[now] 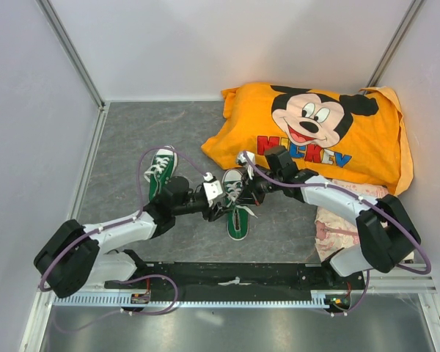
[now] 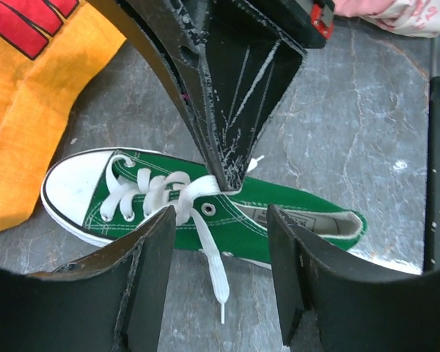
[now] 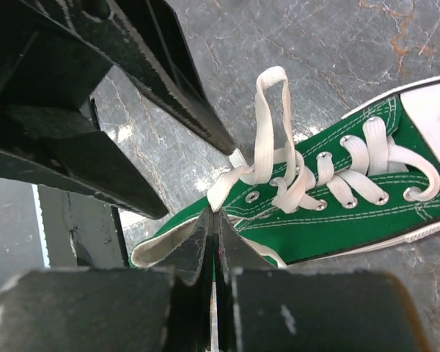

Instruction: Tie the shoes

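Observation:
Two green shoes with white toe caps lie on the grey table: one (image 1: 161, 170) at the left, one (image 1: 236, 205) in the middle with both grippers over it. My right gripper (image 3: 214, 214) is shut on a white lace (image 3: 226, 185) at the middle shoe's (image 3: 352, 213) top eyelets. A loop of lace (image 3: 271, 117) stands up beside it. My left gripper (image 2: 221, 216) is open just beside this shoe (image 2: 286, 213). The other lace end (image 2: 216, 268) trails loose on the table between its fingers (image 2: 150, 279).
An orange Mickey Mouse cloth (image 1: 315, 132) lies bunched at the back right, close to the middle shoe's toe. A pink and white cloth (image 1: 337, 220) sits under the right arm. White walls enclose the table on three sides.

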`<state>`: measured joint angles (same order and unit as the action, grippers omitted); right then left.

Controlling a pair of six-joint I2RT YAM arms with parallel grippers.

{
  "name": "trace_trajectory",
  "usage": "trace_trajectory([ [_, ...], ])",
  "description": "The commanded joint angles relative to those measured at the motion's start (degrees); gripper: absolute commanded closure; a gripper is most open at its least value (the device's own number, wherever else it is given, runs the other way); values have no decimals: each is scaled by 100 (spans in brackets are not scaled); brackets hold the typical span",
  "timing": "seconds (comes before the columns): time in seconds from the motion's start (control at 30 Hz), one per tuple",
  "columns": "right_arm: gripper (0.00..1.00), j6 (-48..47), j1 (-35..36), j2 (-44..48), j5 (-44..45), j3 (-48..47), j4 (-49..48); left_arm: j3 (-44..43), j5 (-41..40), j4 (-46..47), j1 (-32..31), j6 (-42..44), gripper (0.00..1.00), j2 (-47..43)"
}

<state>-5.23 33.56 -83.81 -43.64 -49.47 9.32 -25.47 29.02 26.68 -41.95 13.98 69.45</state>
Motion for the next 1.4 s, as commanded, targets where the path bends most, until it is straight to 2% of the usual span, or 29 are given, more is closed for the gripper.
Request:
trace_trajectory([
  [0.0, 100, 409, -43, 242, -84, 131, -545, -54, -343, 707, -50, -220, 40, 235],
  [0.1, 100, 471, -51, 269, -92, 175, -607, -72, -528, 821, -50, -281, 41, 376],
  [0.47, 100, 1120, -69, 295, -48, 412, -1222, -37, -300, 1147, -58, -475, 44, 675],
  [0.73, 100, 1884, -69, 286, 118, 676, -1941, -54, -177, 1261, -58, -695, 57, 816],
  [1.07, 100, 2851, -121, 269, 145, 1045, -2663, 86, -449, 1559, -58, -1169, 51, 886],
  [1.37, 100, 3643, -280, 181, 4, 1361, -3437, 324, -449, 1955, -58, -1292, 56, 1009],
])
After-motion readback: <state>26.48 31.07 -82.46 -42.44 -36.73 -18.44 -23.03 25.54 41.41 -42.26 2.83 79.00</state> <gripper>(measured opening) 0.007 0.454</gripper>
